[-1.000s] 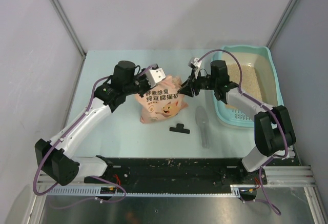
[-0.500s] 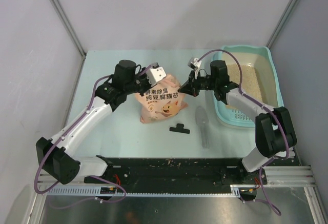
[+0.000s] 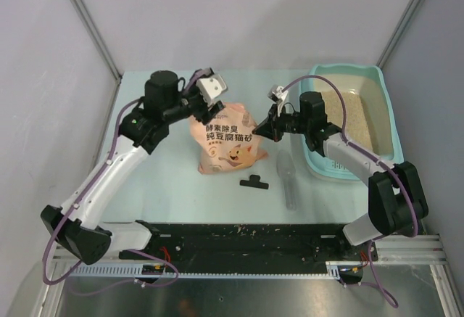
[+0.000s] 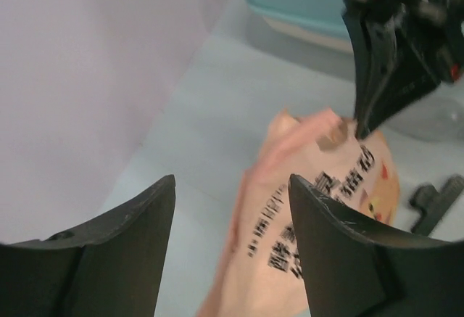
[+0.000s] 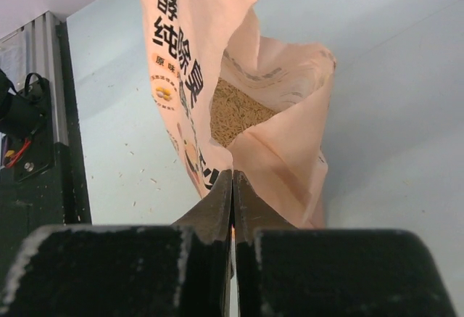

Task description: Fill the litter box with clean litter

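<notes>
The teal litter box (image 3: 346,69) stands at the right of the table, with a layer of beige clean litter (image 3: 349,114) in it. More of the litter (image 5: 233,110) shows inside the open peach-pink bag (image 3: 226,144), which stands at mid-table. My right gripper (image 3: 262,127) is shut on the bag's right top edge (image 5: 243,159). My left gripper (image 3: 203,112) hovers open just above the bag's left top corner, holding nothing. In the left wrist view its fingers (image 4: 123,244) straddle the bag (image 4: 304,223) without touching it.
A clear plastic scoop (image 3: 288,177) lies between the bag and the litter box. A black clip (image 3: 254,181) lies in front of the bag. Grey walls close in the left, the back and the right.
My left gripper has opened, let go of the bag's top and drawn straight up. My right gripper has closed on the bag's right edge.
</notes>
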Controlling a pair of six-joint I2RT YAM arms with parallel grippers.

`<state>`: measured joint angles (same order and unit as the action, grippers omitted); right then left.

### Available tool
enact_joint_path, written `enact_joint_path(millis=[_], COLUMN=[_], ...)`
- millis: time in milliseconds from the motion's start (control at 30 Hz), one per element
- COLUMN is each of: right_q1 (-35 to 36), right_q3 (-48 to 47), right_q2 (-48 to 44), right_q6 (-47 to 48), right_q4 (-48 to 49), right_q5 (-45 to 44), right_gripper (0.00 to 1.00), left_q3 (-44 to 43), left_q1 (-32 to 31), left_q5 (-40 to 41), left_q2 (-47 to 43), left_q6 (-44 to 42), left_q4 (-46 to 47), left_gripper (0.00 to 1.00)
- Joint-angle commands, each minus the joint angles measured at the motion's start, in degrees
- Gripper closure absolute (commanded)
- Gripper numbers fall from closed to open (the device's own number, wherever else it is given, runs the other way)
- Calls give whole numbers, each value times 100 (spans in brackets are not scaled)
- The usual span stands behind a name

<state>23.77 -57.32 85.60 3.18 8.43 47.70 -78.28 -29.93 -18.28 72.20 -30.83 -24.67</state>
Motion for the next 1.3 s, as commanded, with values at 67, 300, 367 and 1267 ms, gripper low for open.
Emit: enact_joint_path(millis=[67, 300, 367, 1267], right_q1=[-57, -39, -39, -329], right_q3=[-34, -104, -130, -499], right_q2=[35, 185, 220, 660], right_q6=[-160, -292, -292, -81], right_q4=[598, 801, 801, 617], right_q5=[-182, -103, -94, -296], right_gripper=[100, 100, 100, 99], left_q3=[-995, -2357, -2516, -1822], left_q1=[750, 1797, 1912, 998], left_q5=[264, -368, -648, -4095], left_q2=[599, 2566, 3008, 4100], left_q6=[357, 719, 745, 1711], left_q4=[304, 313, 305, 252], left_gripper=[39, 84, 95, 100])
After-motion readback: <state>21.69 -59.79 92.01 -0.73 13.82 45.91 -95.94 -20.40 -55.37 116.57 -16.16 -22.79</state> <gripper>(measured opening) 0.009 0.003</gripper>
